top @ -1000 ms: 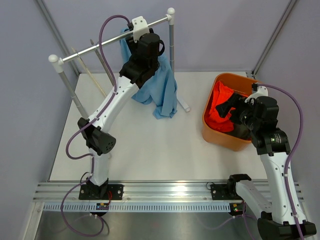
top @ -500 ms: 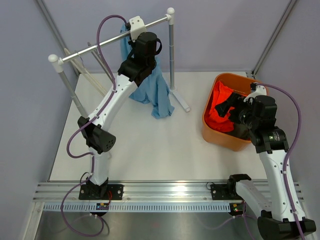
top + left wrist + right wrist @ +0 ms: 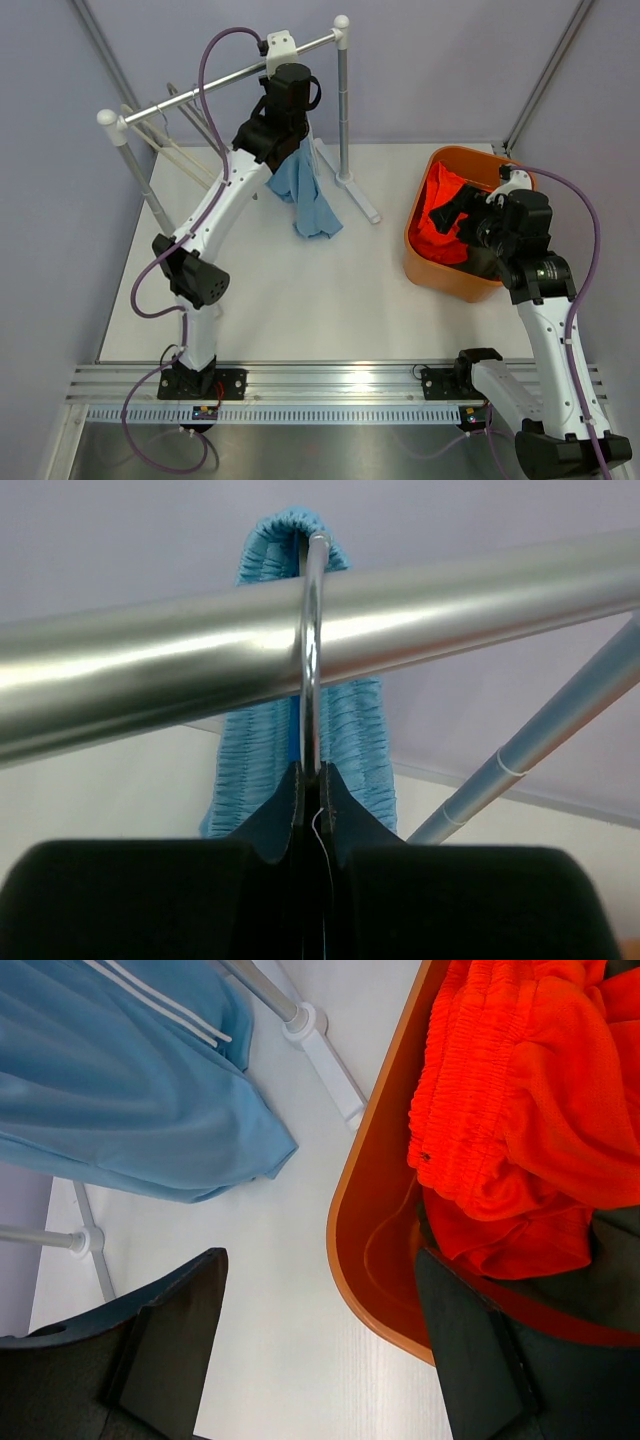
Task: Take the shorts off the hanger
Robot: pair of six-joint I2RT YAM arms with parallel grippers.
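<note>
The light blue shorts [image 3: 308, 196] hang below the silver rail [image 3: 215, 80] of the rack, bunched into a narrow drape. In the left wrist view their gathered waistband [image 3: 352, 742] shows behind the hanger's metal hook [image 3: 311, 630], which loops over the rail [image 3: 470, 585]. My left gripper [image 3: 311, 776] is shut on that hook just under the rail, seen from above at the left gripper [image 3: 288, 92]. The orange shorts [image 3: 520, 1100] lie in the orange basket [image 3: 372, 1260] on top of dark olive shorts [image 3: 600, 1295]. My right gripper [image 3: 320, 1345] stands open over the basket's near-left rim, holding nothing.
The rack's upright post [image 3: 343, 110] and its white foot [image 3: 352, 190] stand just right of the blue shorts. Bare wooden hangers [image 3: 185, 150] lean at the rack's left end. The basket [image 3: 430, 272] sits at the right of the table.
My left gripper has closed on the hanger's hook. The blue shorts have drawn in from a wide drape to a narrow bunch and shifted slightly left. The right arm has not moved.
</note>
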